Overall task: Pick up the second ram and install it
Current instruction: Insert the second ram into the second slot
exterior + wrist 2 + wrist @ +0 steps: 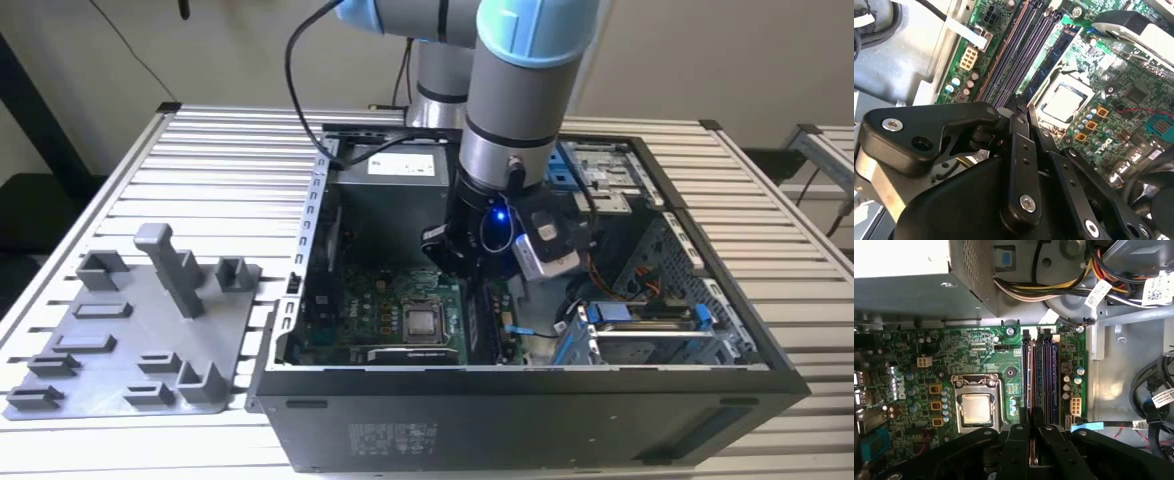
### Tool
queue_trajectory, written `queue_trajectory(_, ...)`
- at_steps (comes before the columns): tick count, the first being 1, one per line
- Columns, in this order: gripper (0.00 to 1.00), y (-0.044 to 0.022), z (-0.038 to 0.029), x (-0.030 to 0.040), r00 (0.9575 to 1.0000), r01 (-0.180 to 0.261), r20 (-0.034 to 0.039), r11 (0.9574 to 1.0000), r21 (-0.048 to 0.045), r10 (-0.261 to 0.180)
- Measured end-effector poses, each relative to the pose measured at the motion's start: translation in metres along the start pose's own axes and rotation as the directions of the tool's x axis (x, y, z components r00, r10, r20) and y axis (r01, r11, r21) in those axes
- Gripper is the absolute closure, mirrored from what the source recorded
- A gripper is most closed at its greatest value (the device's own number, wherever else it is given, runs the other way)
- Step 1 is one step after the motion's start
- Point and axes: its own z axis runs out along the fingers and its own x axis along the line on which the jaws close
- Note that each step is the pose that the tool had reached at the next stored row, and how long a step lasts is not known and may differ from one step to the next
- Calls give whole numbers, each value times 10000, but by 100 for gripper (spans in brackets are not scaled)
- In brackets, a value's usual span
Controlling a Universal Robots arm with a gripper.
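We see the gripper (1032, 432) low inside the open case (534, 400), its jaws closed narrowly on the second ram (1032, 450), a thin edge between them, directly above the motherboard slots (1040, 375). Pickup looks done; seating remains.

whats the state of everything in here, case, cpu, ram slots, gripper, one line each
black metal computer case: lying on its side, panel off, open
square silver processor: bare, no cooler on it
green memory board beside the processor: held in the gripper
long dark memory slots: look partly filled
black gripper: low inside the case, over the memory slots
blue wrist light: lit
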Motion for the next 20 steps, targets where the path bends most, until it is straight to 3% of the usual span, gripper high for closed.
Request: queue_trajectory(20, 86, -22, 150, -45, 10000, -73, -1, 10000, 0, 73)
